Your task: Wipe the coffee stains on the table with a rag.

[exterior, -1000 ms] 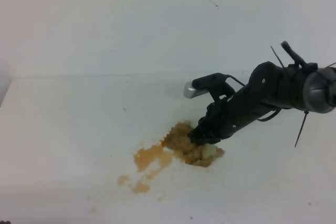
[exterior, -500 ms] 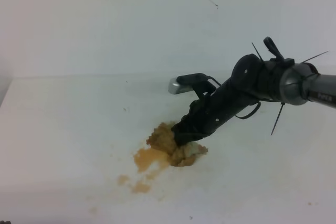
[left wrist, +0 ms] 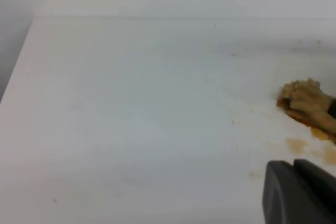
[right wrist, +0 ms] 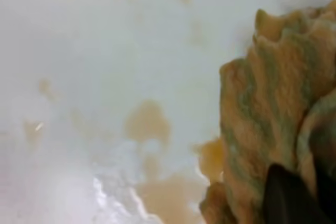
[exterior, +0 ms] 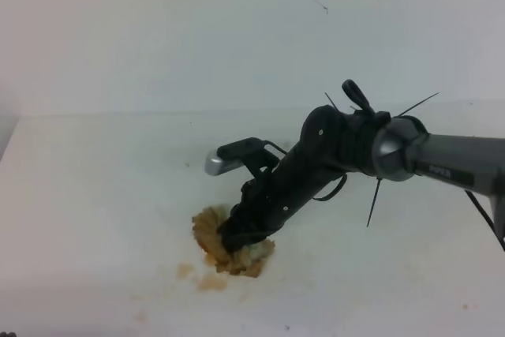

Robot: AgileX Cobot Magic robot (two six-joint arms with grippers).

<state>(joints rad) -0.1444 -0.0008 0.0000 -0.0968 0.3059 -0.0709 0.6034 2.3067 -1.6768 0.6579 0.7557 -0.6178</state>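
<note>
While the right gripper (exterior: 237,241) pins the rag (exterior: 211,230), table (exterior: 95,195) lies bare leftward.

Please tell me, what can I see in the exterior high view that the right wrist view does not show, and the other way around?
Only the exterior high view shows the whole right arm reaching in from the right, the right gripper pressed down on the rag, and the far edge of the table. Only the right wrist view shows the rag's wrinkled folds up close and wet glare among pale coffee stains. Both show the rag on the table with brownish stains beside it.
</note>
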